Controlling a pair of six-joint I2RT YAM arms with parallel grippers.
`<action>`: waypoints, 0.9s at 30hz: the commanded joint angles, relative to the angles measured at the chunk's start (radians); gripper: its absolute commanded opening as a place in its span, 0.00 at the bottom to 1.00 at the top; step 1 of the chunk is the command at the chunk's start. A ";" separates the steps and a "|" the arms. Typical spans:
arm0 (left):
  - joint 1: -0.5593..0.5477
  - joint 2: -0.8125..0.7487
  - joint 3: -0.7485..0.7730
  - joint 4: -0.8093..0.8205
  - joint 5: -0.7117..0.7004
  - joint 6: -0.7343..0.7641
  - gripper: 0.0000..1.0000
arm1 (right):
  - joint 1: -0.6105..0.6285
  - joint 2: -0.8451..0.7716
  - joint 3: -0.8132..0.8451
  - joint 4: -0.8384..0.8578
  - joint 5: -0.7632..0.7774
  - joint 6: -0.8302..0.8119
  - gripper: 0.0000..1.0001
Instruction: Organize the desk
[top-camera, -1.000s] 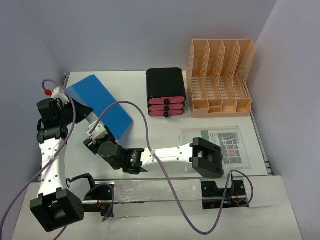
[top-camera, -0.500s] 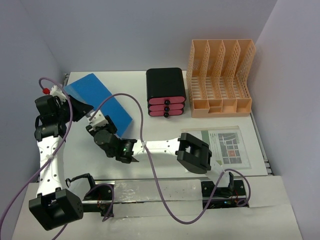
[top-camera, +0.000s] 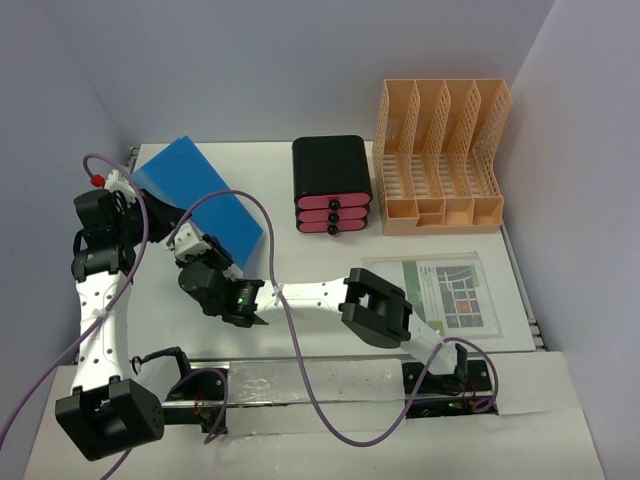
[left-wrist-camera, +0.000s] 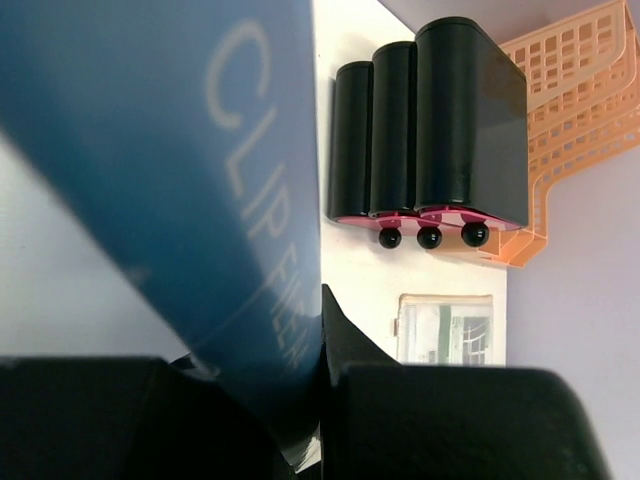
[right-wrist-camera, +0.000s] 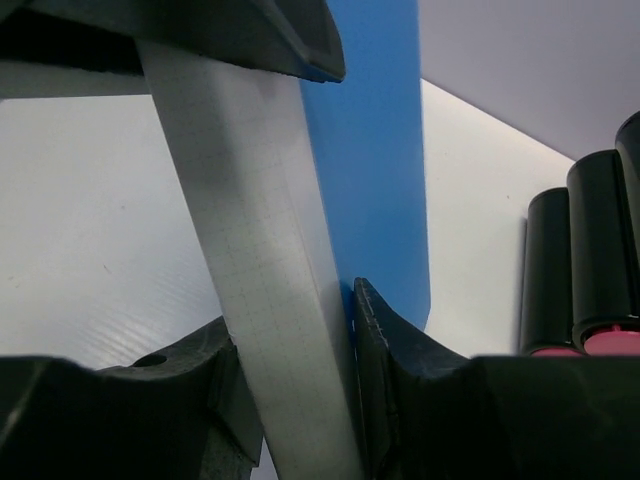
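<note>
A blue clip-file folder (top-camera: 195, 195) is tilted up off the white desk (top-camera: 300, 270) at the far left. My left gripper (top-camera: 160, 218) is shut on the folder's left edge; in the left wrist view the blue cover (left-wrist-camera: 180, 180) runs down between the jaws of that gripper (left-wrist-camera: 318, 390). My right gripper (top-camera: 203, 250) is shut on the folder's near edge; in the right wrist view the jaws of that gripper (right-wrist-camera: 300, 330) pinch the white sheets (right-wrist-camera: 260, 280) and the blue cover (right-wrist-camera: 375, 150).
A black box with pink drawers (top-camera: 331, 185) stands at the back centre, with an orange slotted file rack (top-camera: 440, 155) to its right. A printed sheet (top-camera: 450, 290) lies flat at the right. The right arm stretches across the desk's middle.
My right arm has moved farther away, up to the folder's near edge. The folder has shifted slightly up and left in the left gripper.
</note>
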 joint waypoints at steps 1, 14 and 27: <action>-0.024 -0.055 0.035 -0.031 0.109 0.021 0.00 | -0.098 0.016 0.043 -0.024 0.107 0.035 0.02; -0.030 -0.073 0.088 -0.032 0.061 0.211 0.64 | -0.131 -0.210 -0.267 0.040 -0.059 0.277 0.00; -0.027 -0.065 0.214 -0.054 -0.134 0.280 0.75 | -0.152 -0.398 -0.447 0.121 -0.232 0.346 0.00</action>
